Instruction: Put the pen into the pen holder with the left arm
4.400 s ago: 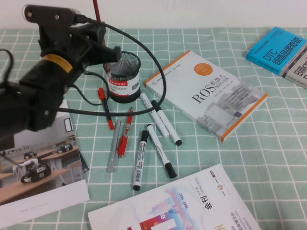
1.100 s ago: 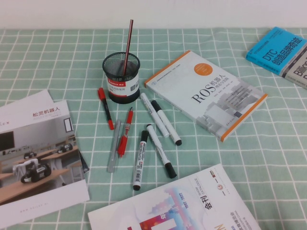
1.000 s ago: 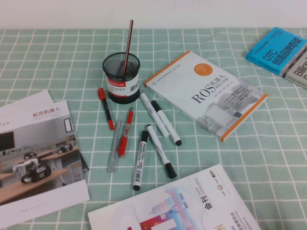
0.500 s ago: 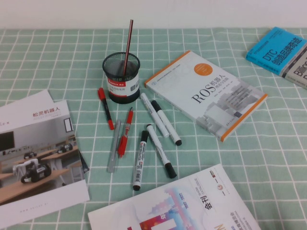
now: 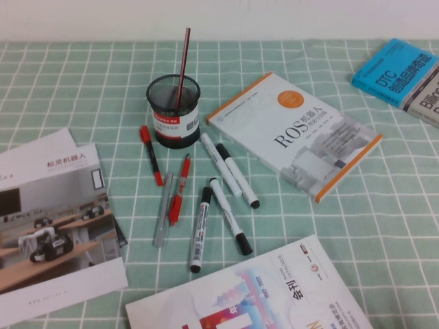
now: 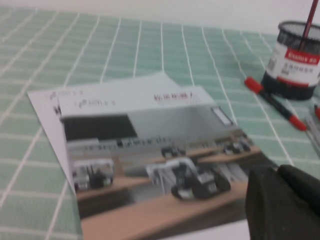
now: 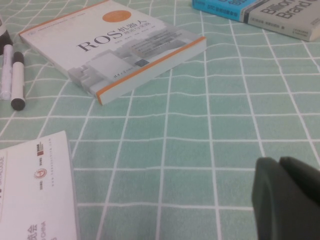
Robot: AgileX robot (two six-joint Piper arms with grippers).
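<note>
The pen (image 5: 182, 65), a thin dark-red stick, stands leaning inside the black mesh pen holder (image 5: 174, 110) at the back middle of the table. Neither arm shows in the high view. In the left wrist view the left gripper (image 6: 278, 172) is shut and empty, low over a brochure (image 6: 150, 150), well away from the pen holder (image 6: 298, 60), with the pen (image 6: 311, 12) sticking out of it. In the right wrist view the right gripper (image 7: 280, 162) is shut and empty above the green checked cloth.
A white ROS book (image 5: 295, 133) lies right of the holder and a blue book (image 5: 401, 72) at the far right. A brochure (image 5: 51, 219) lies at the left and a booklet (image 5: 254, 295) at the front. Several markers (image 5: 223, 185), a red pen (image 5: 178, 188) and a short black pen (image 5: 151, 155) lie in front of the holder.
Since 4.4 s ago the left arm has let go of the pen and pulled back out of the high view. The pen stands in the holder. Nothing on the table has moved in the last second.
</note>
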